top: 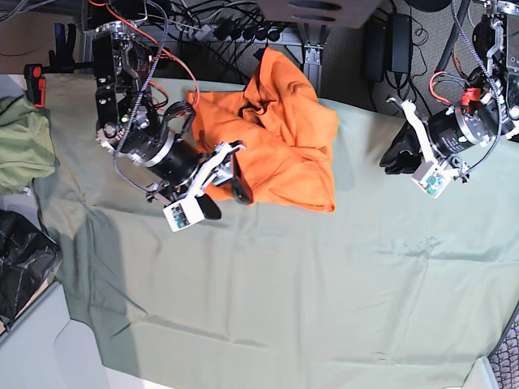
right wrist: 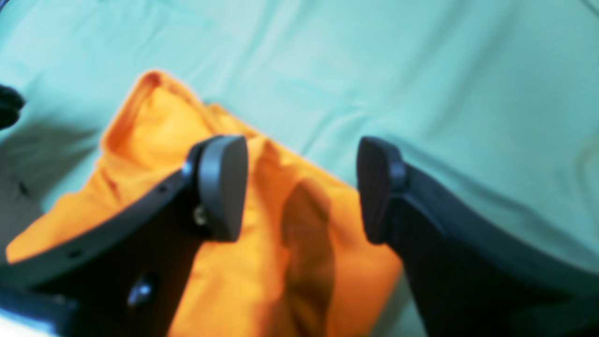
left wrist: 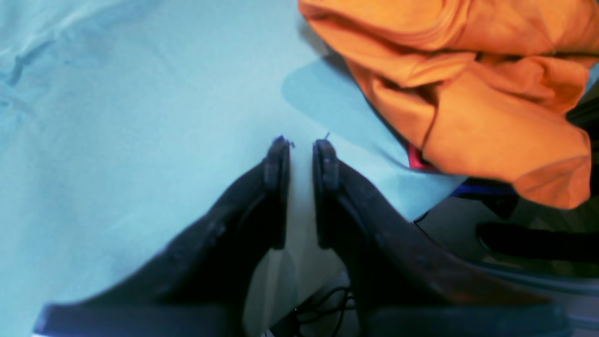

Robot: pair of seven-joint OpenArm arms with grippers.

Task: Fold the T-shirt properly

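T-shirt (top: 280, 138): bright orange, bunched in a loose heap at the far edge of the sage-green cloth (top: 284, 292) covering the table. One part draped up and over the far edge, the rest crumpled flat with deep folds. Not spread out, not folded.

Right gripper (right wrist: 302, 187): at the near-left side of the heap, above the orange fabric. Jaws wide apart, pads (right wrist: 224, 185) clear of each other, nothing between them but the shirt lying below. No grip on the fabric. Same gripper in base view (top: 225, 180), touching or just over the shirt's left edge; cannot tell which.

Left gripper (left wrist: 302, 145): well apart from the shirt, over bare green cloth near the table's far edge. Jaws narrow, a slim gap between the fingertips, nothing held. In its wrist view, orange fabric hanging off the table edge to the upper right.

Olive-green garment (top: 23, 142) off to one side at the cloth's edge, apart from the shirt.
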